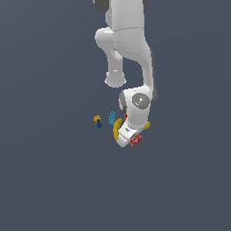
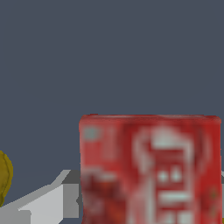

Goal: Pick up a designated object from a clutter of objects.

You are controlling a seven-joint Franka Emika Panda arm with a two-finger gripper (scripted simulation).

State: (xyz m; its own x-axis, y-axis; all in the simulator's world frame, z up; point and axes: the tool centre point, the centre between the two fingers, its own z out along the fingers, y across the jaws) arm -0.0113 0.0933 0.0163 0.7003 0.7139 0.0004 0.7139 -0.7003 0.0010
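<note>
The designated object, a small flat red box (image 1: 136,140) with white lettering, sits at the tip of my hand at the clutter's near edge. In the wrist view the red box (image 2: 151,168) fills the space between my fingers, and one grey finger (image 2: 49,200) touches its side. My gripper (image 1: 131,139) is low, tilted and shut on the box. The yellow banana (image 1: 116,129) curves beside the hand and shows in the wrist view (image 2: 3,177). The teal block (image 1: 112,117) and blue-and-orange piece (image 1: 98,121) lie toward the exterior view's left. The cup is mostly hidden behind the wrist.
A bit of the yellow lemon (image 1: 147,125) shows at the hand's other side. The white arm (image 1: 128,49) rises above the clutter. The dark grey floor (image 1: 54,180) spreads all around.
</note>
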